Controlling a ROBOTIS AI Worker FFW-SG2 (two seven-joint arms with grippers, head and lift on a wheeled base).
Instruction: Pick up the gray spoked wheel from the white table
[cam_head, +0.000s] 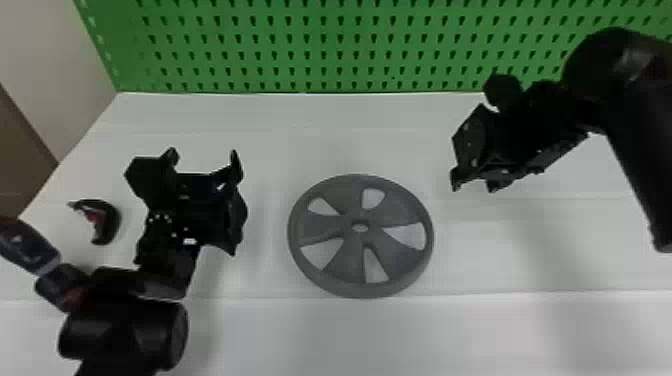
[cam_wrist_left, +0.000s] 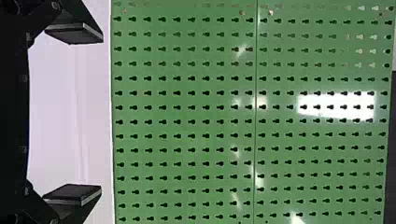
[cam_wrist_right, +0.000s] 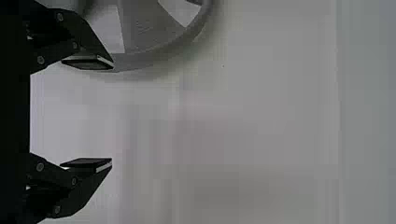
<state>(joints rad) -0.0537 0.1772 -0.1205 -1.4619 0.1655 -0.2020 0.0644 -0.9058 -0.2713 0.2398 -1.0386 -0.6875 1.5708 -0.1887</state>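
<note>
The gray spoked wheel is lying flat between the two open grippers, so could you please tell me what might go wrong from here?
The gray spoked wheel lies flat on the white table, so closing fingers might slide it or slip off its rim. In the right wrist view, one finger of the right gripper overlaps the rim; lowering it there could press on the wheel instead of straddling it.

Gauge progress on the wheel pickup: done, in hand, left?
Done: no pickup step yet; the gray spoked wheel lies flat on the white table. In hand: nothing; left gripper and right gripper are open and empty. Left: grasping the wheel and lifting it.
</note>
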